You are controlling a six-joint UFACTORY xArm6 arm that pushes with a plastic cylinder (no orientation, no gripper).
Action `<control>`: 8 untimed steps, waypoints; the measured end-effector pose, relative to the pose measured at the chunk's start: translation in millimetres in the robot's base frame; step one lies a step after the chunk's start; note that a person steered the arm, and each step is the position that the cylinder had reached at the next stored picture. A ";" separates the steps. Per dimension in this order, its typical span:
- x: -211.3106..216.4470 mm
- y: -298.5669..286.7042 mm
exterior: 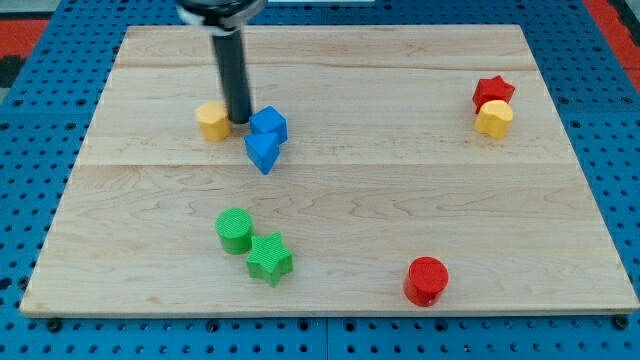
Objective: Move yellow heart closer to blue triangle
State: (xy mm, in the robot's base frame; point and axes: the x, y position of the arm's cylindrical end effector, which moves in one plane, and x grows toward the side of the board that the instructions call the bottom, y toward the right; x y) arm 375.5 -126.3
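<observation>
A yellow block (212,121) that looks like a hexagon lies at the upper left of the wooden board (330,250). The blue triangle (262,153) lies just to its right and a little lower, touching a blue cube (269,124) above it. My tip (240,120) stands on the board between the yellow block and the blue cube, close to both. A second yellow block (493,119), its shape unclear, sits at the upper right.
A red star (493,90) touches the second yellow block from above. A green cylinder (234,230) and a green star (269,258) lie together at the lower left. A red cylinder (426,280) sits at the lower right.
</observation>
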 end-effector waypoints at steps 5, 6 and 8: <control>103.4 -122.1; 52.8 -109.4; -50.0 21.7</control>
State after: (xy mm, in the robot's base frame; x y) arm 325.5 -104.6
